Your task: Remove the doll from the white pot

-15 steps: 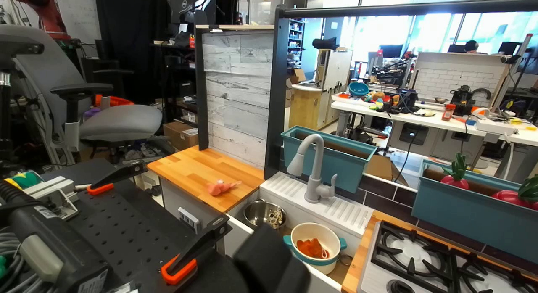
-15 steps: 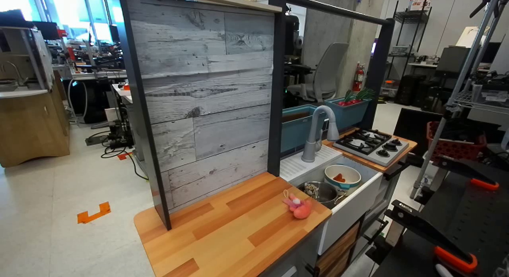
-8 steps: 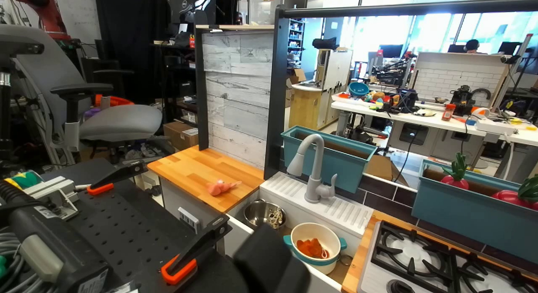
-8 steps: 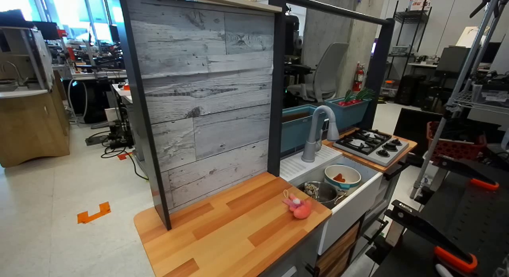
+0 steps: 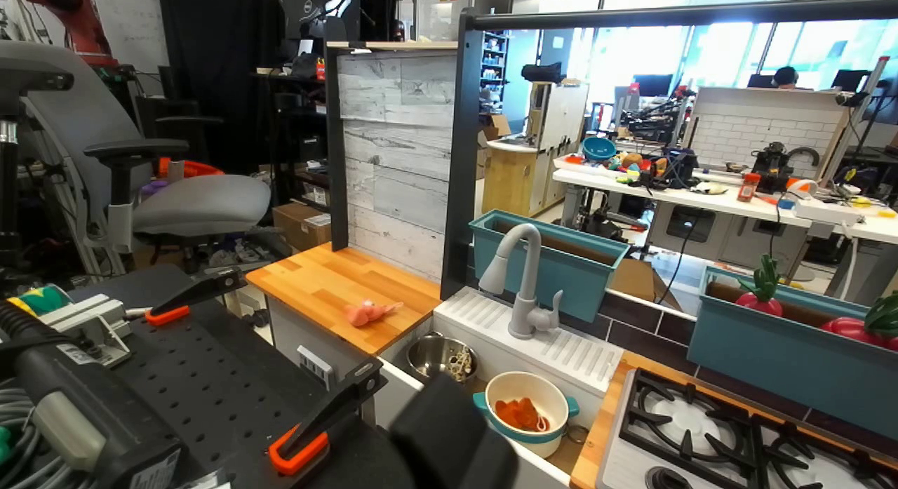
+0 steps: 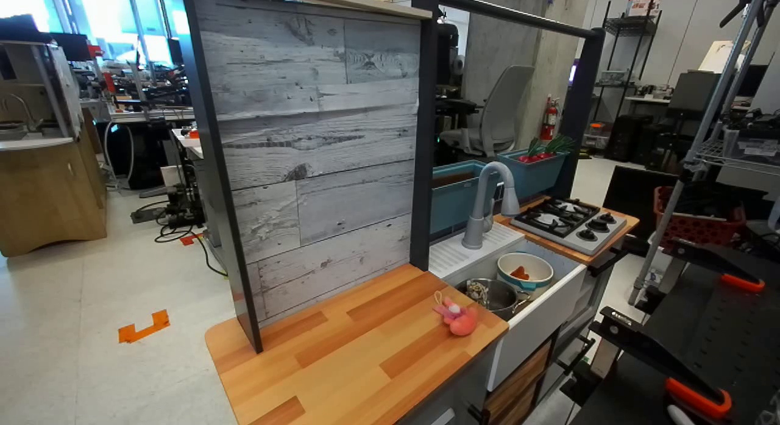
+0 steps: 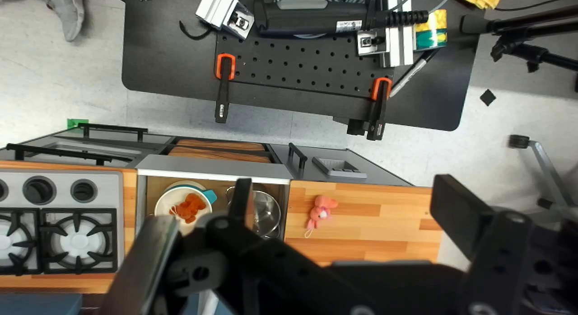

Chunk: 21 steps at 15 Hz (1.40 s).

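Free room above white pot [image 5: 533, 385]; doll [image 7: 189, 207] inside, long axis roughly along the bench's [image 7: 370, 224] front edge, loop [image 5: 542, 424] toward stove [image 7: 77, 239]. Gripper [image 7: 343, 202]: wide.

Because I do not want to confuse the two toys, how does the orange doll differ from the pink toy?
Place: the orange doll lies inside the white pot, while the pink toy lies on the wooden counter. Colour: the orange doll is orange-red; the pink toy is pink with a white patch. Shared: each has a pale loop.
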{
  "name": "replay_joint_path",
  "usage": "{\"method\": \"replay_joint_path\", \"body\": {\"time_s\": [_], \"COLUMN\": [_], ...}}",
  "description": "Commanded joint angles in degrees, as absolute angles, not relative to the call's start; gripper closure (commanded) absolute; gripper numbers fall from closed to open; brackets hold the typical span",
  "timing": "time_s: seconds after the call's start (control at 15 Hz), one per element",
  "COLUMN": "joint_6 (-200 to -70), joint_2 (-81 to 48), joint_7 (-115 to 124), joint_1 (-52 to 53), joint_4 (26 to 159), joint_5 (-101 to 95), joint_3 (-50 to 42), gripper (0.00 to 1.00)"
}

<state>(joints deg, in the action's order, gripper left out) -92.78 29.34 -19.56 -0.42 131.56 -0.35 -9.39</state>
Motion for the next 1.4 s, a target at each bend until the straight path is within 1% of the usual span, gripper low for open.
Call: {"method": "replay_joint_path", "body": {"time_s": [0.0, 0.2, 0.47, 0.87, 1.33], "joint_6": [-92.66, -93.36, -98.31, -116.77, -134.73], "joint_2": [29.26, 28.64, 25.60, 14.87, -0.95], "joint_7": [-19.71, -19.54, -19.30, -17.47, -17.55], "joint_1": [-0.83, -0.99, -1.19, -1.66, -4.28], "joint_4": [131.44, 131.67, 132.64, 134.24, 130.80], "joint_5": [-0.20, -1.11, -3.11, -7.57, -6.31], "joint_3": [-9.05, -8.84, -8.63, -8.15, -8.94], "gripper": [0.00, 0.00, 0.00, 0.00, 0.00]}}
